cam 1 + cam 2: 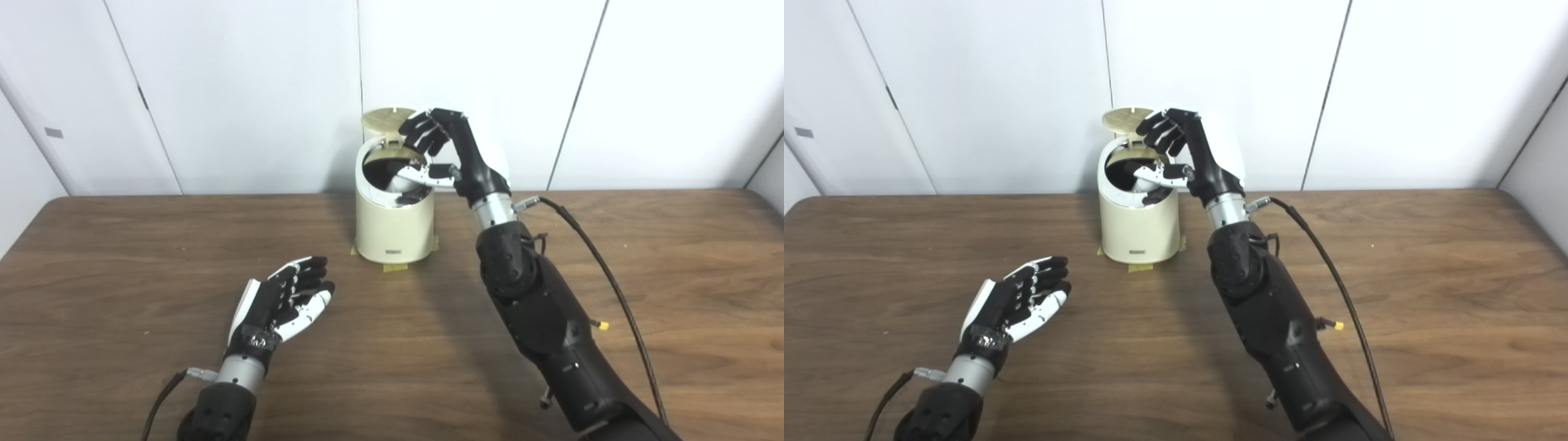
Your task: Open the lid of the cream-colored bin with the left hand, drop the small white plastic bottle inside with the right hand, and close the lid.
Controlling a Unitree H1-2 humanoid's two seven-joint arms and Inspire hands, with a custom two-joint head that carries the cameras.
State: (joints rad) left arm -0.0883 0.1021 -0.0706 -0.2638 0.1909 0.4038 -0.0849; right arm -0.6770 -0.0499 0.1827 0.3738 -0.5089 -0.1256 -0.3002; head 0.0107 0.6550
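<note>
The cream-colored bin stands at the back middle of the table. Its round lid is tipped up behind the opening. My right hand hovers over the bin's right rim, fingers loosely curled near the lid and thumb reaching over the opening. A small white rounded shape, seemingly the bottle, shows inside the dark opening just past the thumb tip. The fingers do not close on it. My left hand hovers above the table in front and left of the bin, open, holding nothing.
Yellow tape marks the bin's base on the wooden table. A black cable runs along my right forearm. White wall panels stand close behind the bin.
</note>
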